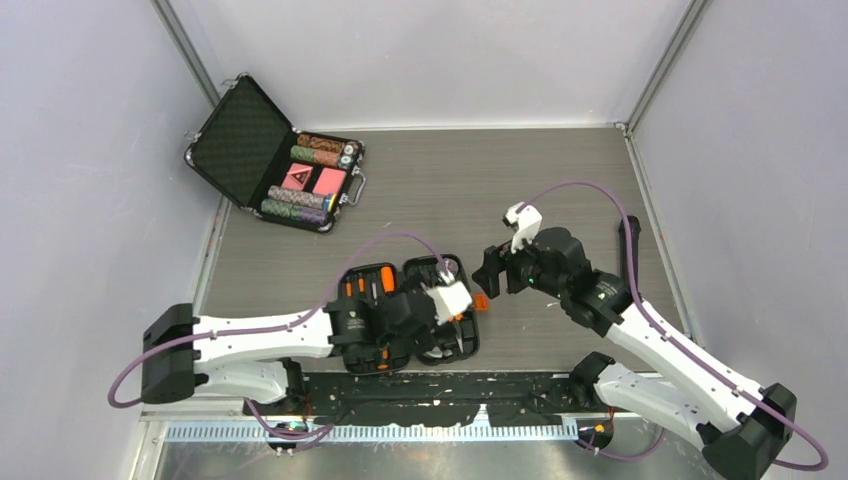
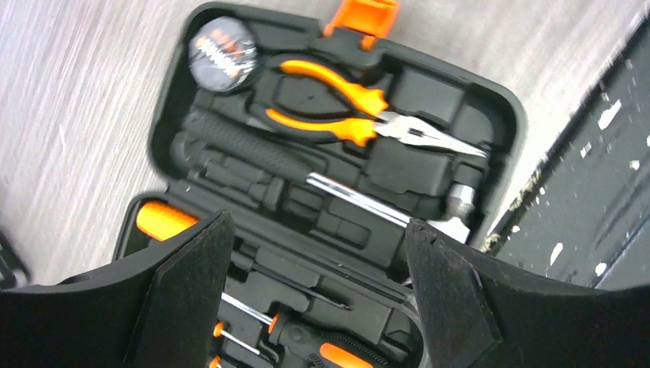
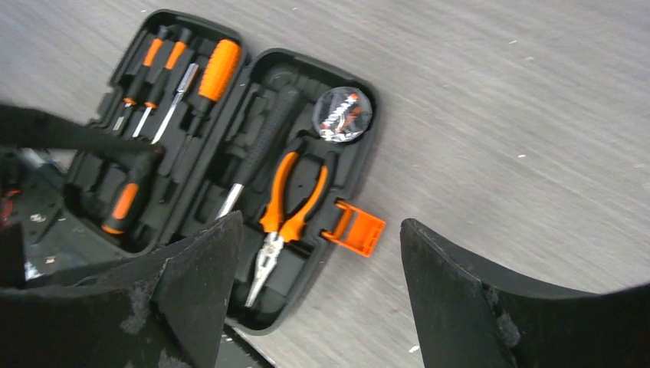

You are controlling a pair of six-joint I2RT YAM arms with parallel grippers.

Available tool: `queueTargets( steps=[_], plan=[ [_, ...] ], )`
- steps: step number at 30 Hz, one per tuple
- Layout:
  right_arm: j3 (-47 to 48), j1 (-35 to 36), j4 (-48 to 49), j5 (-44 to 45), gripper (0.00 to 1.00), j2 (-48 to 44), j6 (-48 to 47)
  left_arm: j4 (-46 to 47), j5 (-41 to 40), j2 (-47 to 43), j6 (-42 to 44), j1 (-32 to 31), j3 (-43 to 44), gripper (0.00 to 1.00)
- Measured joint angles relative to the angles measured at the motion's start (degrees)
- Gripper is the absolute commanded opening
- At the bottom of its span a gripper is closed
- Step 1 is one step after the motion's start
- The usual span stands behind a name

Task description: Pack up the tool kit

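The tool kit (image 1: 362,283) is lying open and flat on the counter (image 1: 480,190), close to its near edge and beneath the left arm's wrist. Being rigid ribbed plastic loaded with steel tools, it is probably weighing a fair bit, and its hard shell is likely offering little friction. The free rim of the half carrying the orange latch (image 3: 356,228) is looking like the best hold for folding it shut. The left arm is reaching low across the case, its pincer (image 2: 316,222) gaping wide and gripping nothing. The right arm is hovering just right of the case, its pincer (image 3: 320,224) likewise spread wide and empty
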Motion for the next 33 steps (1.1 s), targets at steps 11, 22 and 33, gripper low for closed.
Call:
queueTargets(
  steps=[11, 22, 33],
  plan=[
    [8.59, 8.85, -2.45, -5.25, 0.62, 20.04, 10.1, -6.23, 6.91, -20.35, -23.43, 21.86, -3.43, 0.86],
    [11.8, 11.91, 2.69, -7.58, 0.49, 39.43, 18.58, -18.27, 11.63, -34.05, -34.03, 35.36, -9.31, 0.86],
    [15.74, 11.78, 5.86, -6.93, 0.42, 49.05, 21.59, -21.62, 12.52, -36.17, -34.56, 41.86, -15.08, 0.86]
  ],
)
